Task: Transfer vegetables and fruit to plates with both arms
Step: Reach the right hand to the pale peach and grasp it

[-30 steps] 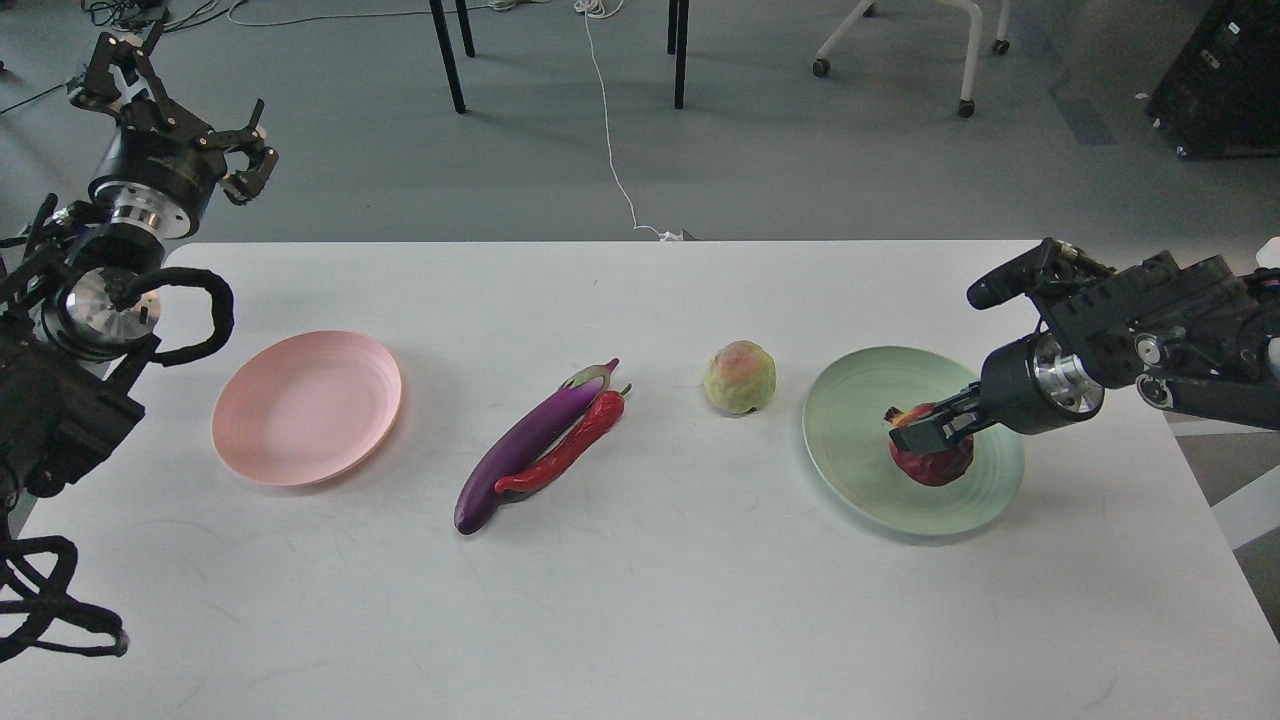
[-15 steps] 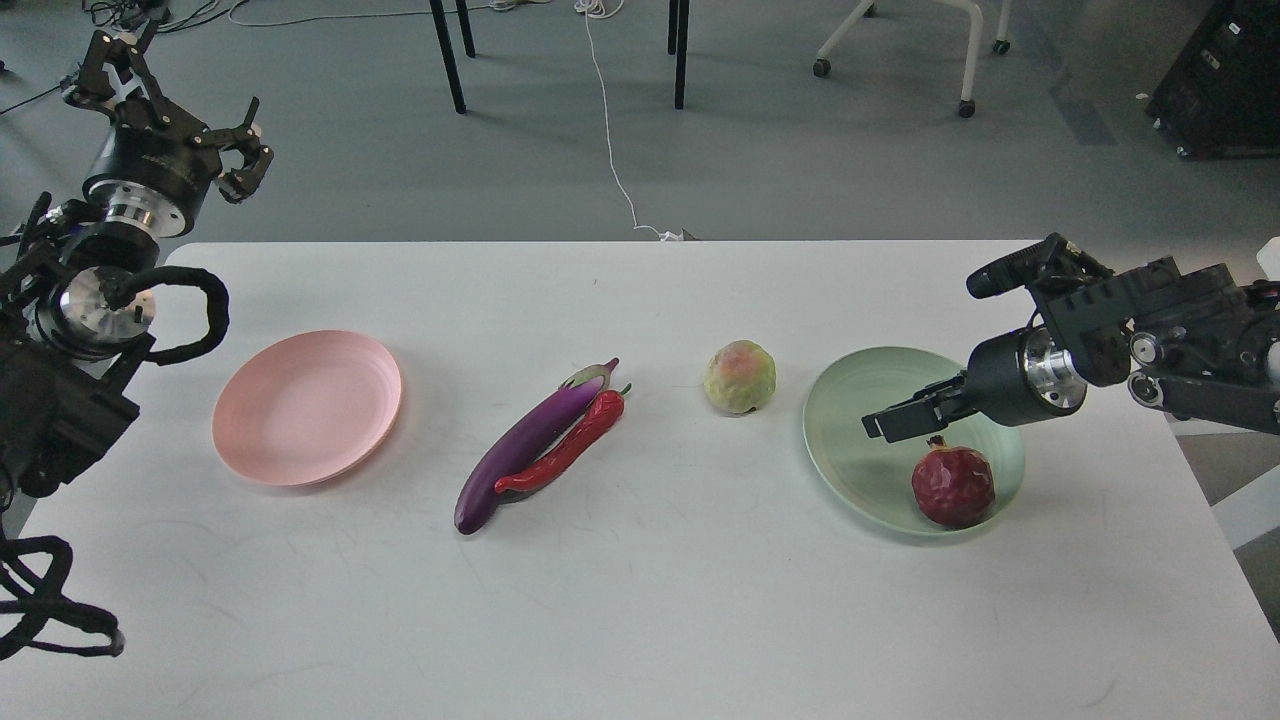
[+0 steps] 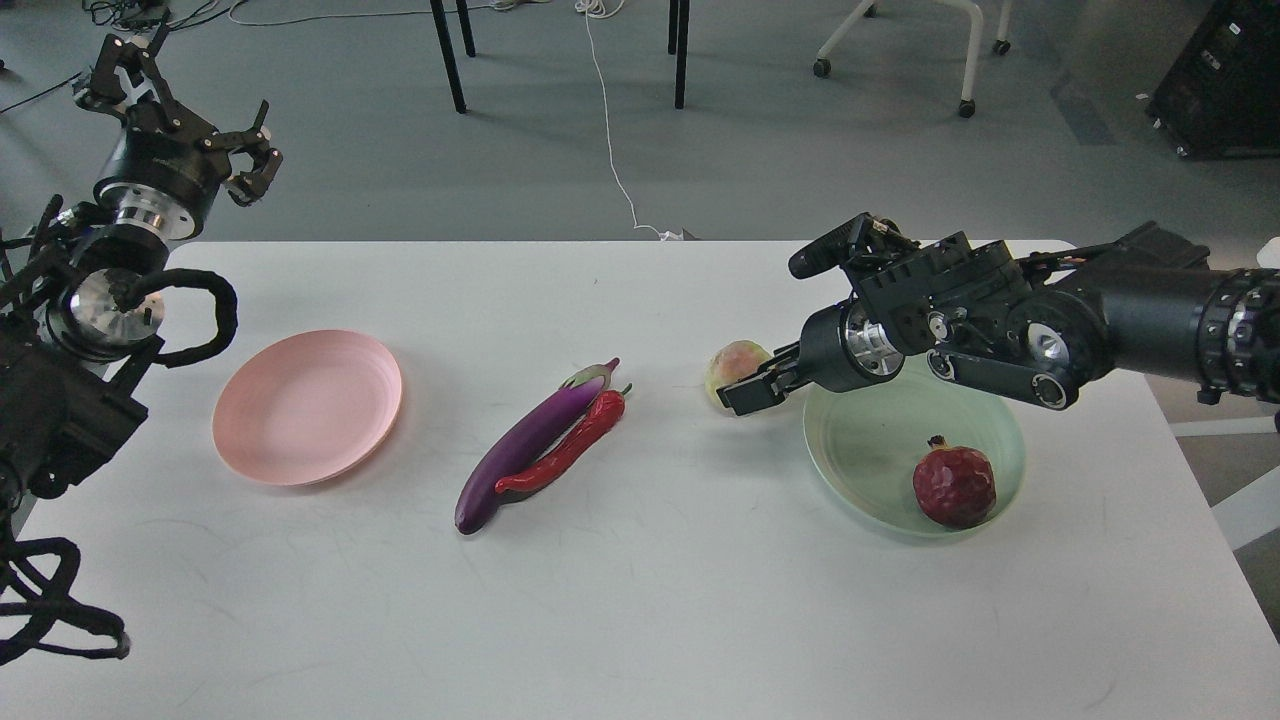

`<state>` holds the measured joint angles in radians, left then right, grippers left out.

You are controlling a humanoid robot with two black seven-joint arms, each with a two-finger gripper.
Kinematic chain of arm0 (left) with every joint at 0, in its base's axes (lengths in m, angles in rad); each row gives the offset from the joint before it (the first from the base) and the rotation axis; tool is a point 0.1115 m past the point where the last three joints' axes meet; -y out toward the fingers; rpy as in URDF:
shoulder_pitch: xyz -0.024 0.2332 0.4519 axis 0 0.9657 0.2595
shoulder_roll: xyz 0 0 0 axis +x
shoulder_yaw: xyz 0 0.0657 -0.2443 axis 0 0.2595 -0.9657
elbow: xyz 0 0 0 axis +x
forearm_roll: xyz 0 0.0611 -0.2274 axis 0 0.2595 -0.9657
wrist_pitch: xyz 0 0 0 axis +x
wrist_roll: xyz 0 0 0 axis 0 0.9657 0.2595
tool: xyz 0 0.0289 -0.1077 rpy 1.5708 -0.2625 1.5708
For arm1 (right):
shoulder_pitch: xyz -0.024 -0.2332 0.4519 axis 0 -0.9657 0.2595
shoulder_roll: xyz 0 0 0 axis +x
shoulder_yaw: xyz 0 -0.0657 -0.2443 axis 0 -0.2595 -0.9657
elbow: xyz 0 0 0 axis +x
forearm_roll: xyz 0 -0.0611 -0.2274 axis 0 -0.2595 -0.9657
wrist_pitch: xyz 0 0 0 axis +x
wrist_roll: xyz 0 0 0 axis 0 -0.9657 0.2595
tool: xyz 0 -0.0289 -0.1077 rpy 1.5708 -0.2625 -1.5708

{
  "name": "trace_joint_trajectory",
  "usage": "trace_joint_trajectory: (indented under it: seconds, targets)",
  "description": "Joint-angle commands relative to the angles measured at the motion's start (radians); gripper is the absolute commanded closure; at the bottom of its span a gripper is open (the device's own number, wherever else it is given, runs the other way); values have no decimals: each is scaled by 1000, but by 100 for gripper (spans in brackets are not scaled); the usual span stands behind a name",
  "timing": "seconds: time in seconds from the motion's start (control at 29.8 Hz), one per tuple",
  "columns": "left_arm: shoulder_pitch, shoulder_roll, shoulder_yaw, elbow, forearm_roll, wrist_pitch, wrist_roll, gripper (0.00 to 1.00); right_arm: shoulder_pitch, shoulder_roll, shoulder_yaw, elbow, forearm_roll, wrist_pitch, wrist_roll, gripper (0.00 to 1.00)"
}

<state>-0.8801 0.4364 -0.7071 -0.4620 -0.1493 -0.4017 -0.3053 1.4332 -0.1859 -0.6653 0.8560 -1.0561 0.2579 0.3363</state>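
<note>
White table point(image 3: 640, 620), pomegranate point(image 3: 954, 487) on mint plate point(image 3: 860, 460), right hand point(image 3: 752, 388) (fingers parted, empty) at bumpy fruit point(image 3: 730, 360).

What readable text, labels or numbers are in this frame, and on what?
None legible.
Left arm: faint marking on the black wrist housing, too small and blurred to read.
Right arm: no markings readable.
Pink plate, green plate, eggplant, chili, pomegranate, table: no print seen.
</note>
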Motion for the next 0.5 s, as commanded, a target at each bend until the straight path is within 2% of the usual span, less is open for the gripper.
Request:
trace_joint_trajectory:
  seconds: [0.0, 0.47]
  targets:
    - [1, 2, 0, 2, 0, -2, 0, 2, -17, 46, 1, -63, -1, -2, -3, 10]
    - [0, 5, 0, 2, 2, 0, 2, 2, -28, 92, -2, -97, -2, -2, -53, 10]
